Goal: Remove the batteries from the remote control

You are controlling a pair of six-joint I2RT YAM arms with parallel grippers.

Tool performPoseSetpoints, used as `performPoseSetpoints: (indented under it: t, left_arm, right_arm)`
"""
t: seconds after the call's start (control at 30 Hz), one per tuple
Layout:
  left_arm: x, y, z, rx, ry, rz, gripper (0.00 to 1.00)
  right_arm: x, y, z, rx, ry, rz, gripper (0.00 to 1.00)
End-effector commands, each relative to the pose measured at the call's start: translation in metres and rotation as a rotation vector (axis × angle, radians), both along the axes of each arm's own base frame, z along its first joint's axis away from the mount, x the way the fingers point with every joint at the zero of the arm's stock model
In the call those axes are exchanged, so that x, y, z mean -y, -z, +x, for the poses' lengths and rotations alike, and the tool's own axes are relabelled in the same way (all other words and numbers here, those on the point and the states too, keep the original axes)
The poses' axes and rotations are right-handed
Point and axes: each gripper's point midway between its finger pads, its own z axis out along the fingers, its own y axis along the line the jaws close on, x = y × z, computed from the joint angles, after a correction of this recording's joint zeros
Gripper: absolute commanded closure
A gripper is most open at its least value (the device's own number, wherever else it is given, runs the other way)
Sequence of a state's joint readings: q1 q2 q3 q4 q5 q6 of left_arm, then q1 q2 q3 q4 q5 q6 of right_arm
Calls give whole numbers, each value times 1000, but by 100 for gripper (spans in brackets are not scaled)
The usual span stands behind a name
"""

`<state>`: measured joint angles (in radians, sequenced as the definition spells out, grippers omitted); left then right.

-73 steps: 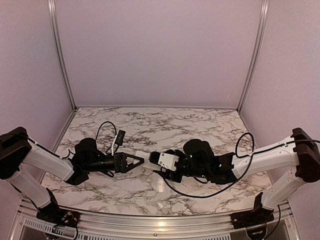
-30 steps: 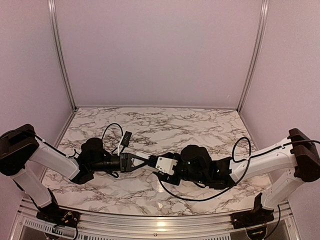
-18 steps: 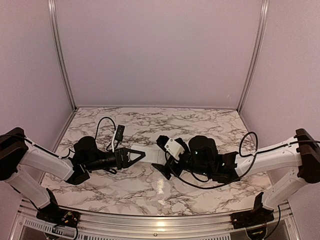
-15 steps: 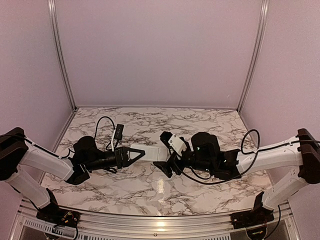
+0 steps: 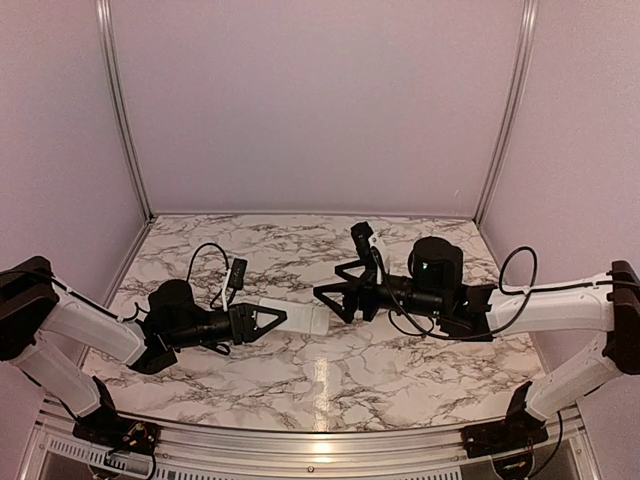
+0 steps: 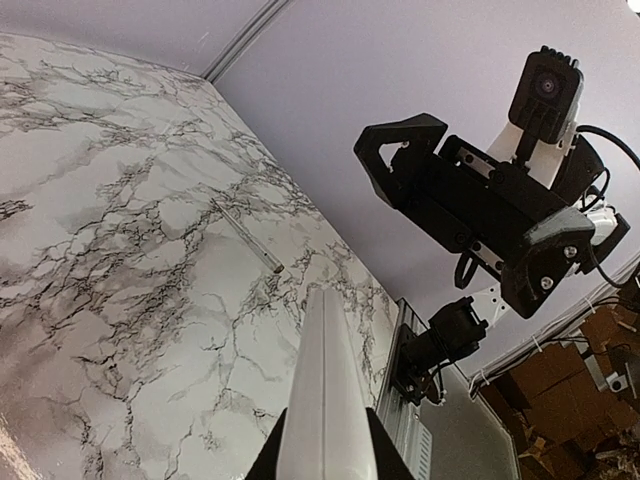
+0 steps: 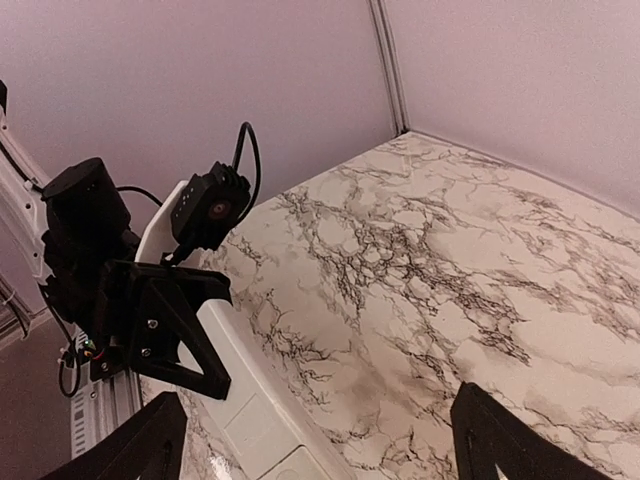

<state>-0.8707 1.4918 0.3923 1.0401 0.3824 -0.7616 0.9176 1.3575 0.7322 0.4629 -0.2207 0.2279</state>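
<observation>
Fingers (image 5: 262, 314) of the left gripper (image 5: 280, 320) clamped on one end of the remote control (image 5: 302, 318), held out over the marble table (image 5: 300, 385), right gripper (image 5: 330, 285) spread wide, hanging near its free end without touching, thin pale stick (image 6: 245, 235) lying apart beyond.

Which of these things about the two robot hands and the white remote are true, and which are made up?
1. The left hand is gripping the remote control. True.
2. The right hand is squeezed shut on the remote control too. False: its fingers are spread wide open with nothing between them, and it is apart from the remote.
3. A thin pale stick lies on the marble table. True.
4. Two batteries lie out on the table. False: no batteries show in any view.
</observation>
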Motion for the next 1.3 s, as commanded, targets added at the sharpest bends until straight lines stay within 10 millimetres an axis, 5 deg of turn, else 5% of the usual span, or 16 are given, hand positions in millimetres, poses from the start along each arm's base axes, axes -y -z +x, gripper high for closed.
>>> performPoseSetpoints:
  t: [0.0,0.7,1.27]
  left_arm:
    - [-1,-3,-1,-14,-11,-42,100]
    - [-29,-3,11,-38,-169,-66,100]
    - [-29,0,13,-40,-176,-59,100]
  right_arm:
    - [-6,16,5,-125,3,6,11]
    - [-40,66,-3,-385,-114,-54,26]
    - [-45,72,-5,-400,-145,-55,43]
